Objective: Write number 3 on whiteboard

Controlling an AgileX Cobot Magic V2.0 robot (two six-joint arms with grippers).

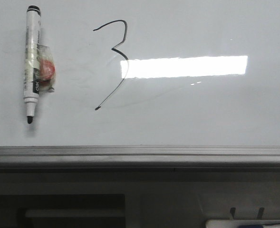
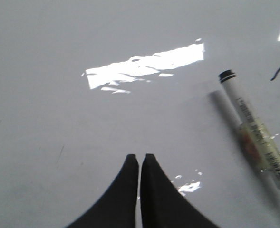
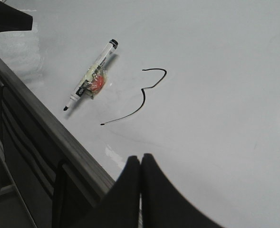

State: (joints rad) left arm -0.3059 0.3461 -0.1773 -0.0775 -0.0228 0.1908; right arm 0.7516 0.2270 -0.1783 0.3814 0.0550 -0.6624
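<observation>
The number 3 [image 1: 117,57] is drawn in thin black line on the whiteboard [image 1: 201,114], with a long slanting tail; it also shows in the right wrist view [image 3: 142,95]. A white marker [image 1: 32,59] with tape and a red blob lies on the board left of the 3, tip uncapped and pointing toward the near edge. It shows in the left wrist view [image 2: 256,135] and the right wrist view [image 3: 90,76]. My left gripper [image 2: 140,156] is shut and empty above the board, apart from the marker. My right gripper [image 3: 141,156] is shut and empty near the board's frame edge.
The grey metal frame [image 1: 140,154] runs along the board's near edge, with dark furniture below it. A bright rectangular light reflection [image 1: 185,66] lies right of the 3. A white object [image 1: 246,223] sits at the bottom right below the board.
</observation>
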